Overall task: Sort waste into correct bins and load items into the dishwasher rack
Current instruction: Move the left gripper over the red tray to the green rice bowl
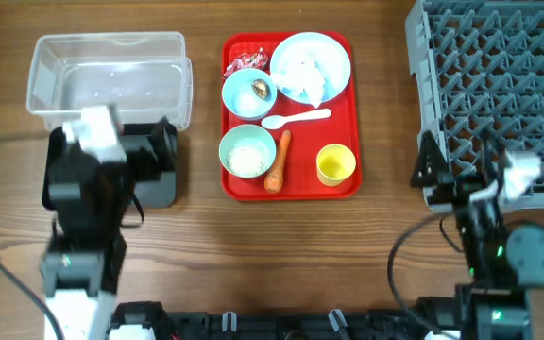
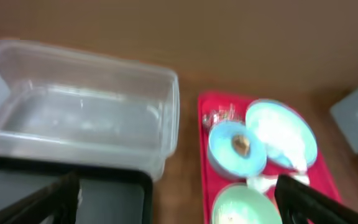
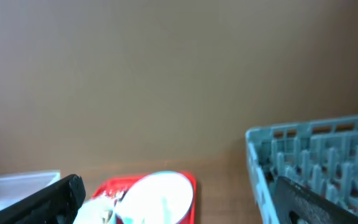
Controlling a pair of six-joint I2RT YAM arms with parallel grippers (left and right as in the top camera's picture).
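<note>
Your left gripper (image 2: 178,186) and right gripper (image 3: 178,183) both stand with jaws wide apart, holding nothing. At the overhead frame's centre, the red tray (image 1: 300,142) carries the pale blue plate (image 1: 333,52), yellow cup (image 1: 335,163), white spoon (image 1: 296,118) and carrot (image 1: 279,162). The clear tub (image 1: 36,76) sits upper left, the black tub (image 1: 159,184) just below it, and the grey dishwasher rack (image 1: 499,85) upper right.

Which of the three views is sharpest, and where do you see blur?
Overhead: sharpest, evenly lit, the flat red tray crisp; left wrist: soft throughout, the clear plastic tub hazy; right wrist: blurred, the grey lattice rack smeared.
</note>
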